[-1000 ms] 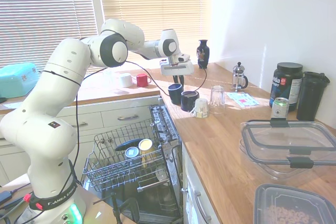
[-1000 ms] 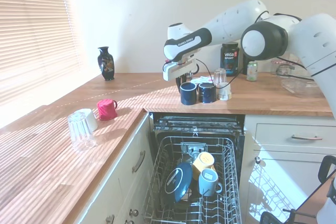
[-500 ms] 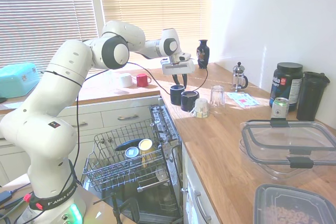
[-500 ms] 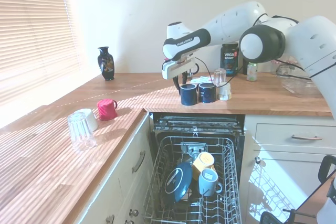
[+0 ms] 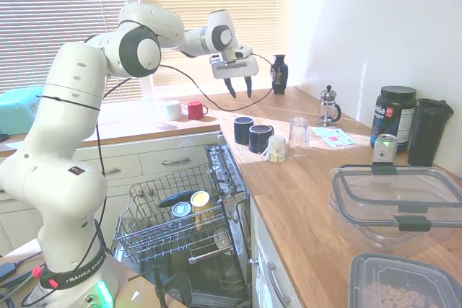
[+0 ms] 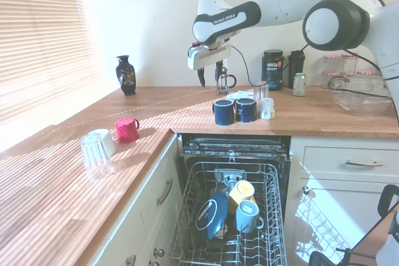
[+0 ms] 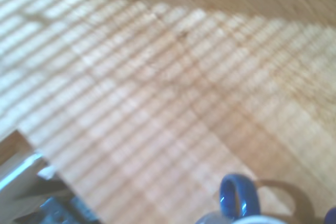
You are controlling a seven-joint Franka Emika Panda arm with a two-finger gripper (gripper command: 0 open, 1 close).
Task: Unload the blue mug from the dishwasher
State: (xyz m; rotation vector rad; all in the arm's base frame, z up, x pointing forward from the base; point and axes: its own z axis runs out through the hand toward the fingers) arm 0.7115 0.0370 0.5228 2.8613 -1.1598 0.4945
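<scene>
The blue mug (image 5: 242, 129) (image 6: 223, 111) stands upright on the wooden counter (image 5: 317, 200) (image 6: 168, 113), just beside a second dark mug (image 5: 260, 138) (image 6: 245, 109), above the open dishwasher (image 5: 184, 232) (image 6: 234, 222). The gripper (image 5: 240, 89) (image 6: 210, 79) hangs in the air above the mug, apart from it, with its fingers spread and nothing between them. Only the wrist view shows the mug's blue handle (image 7: 239, 199) from close by, on striped sunlit wood. Only the exterior views show the rack with a yellow mug (image 5: 200, 200) (image 6: 242, 191) and a pale blue mug (image 5: 181, 210) (image 6: 247, 215).
</scene>
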